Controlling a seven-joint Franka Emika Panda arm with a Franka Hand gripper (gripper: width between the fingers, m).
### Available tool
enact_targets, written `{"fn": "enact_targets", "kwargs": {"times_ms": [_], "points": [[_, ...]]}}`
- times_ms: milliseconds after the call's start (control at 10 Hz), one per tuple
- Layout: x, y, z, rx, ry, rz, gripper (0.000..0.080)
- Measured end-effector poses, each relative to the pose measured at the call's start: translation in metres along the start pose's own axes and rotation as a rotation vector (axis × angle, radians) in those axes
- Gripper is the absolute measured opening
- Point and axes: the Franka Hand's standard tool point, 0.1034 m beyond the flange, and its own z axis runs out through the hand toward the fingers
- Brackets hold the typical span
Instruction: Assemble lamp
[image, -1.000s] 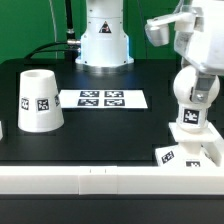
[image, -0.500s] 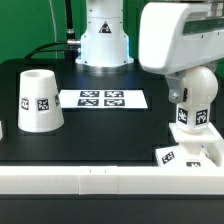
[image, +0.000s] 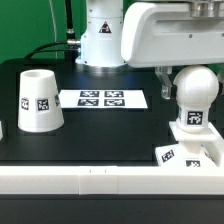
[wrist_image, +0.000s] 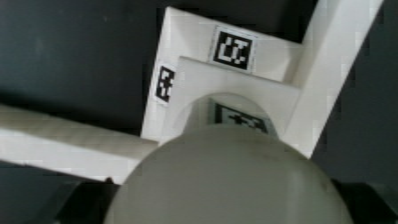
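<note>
Three lamp parts are on view for you. The bulb (image: 193, 92) stands upright, its tagged foot set on the flat square base (image: 207, 148), far over at the exterior view's right. In the wrist view the bulb (wrist_image: 222, 185) fills the near foreground as a blurred white dome, with the base (wrist_image: 192, 62) and its square tags lying beyond it.

The jaws are closed on the bulb, still wide apart. Of the gripper (image: 165, 84) the exterior view shows only a dark piece hanging under the arm's big white housing (image: 165, 35), at about 9 o'clock of the bulb, right against it. The wrist view shows both fingers, dark at its lower corners, with the bulb held between them.

Farther out, the base lies just beside the white rail (image: 100, 180) along the table's near edge. The marker board (image: 103, 99) lies flat on the black table (image: 100, 135) at 9 o'clock of the bulb, well apart from it. Beyond that, still at 9 o'clock, the shade (image: 38, 100) stands wide end down, one tag facing you.
</note>
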Motion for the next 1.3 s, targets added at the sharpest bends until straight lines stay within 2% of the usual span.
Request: {"fn": "enact_targets", "kwargs": {"times_ms": [800, 900, 1300], "points": [[0.0, 0.001, 0.001, 0.009, -0.004, 0.458, 0.0577], [-0.001, 0.001, 0.001, 0.024, -0.008, 0.556, 0.0577], [-0.002, -0.01, 0.002, 0.027, -0.024, 1.026, 0.0577]]}}
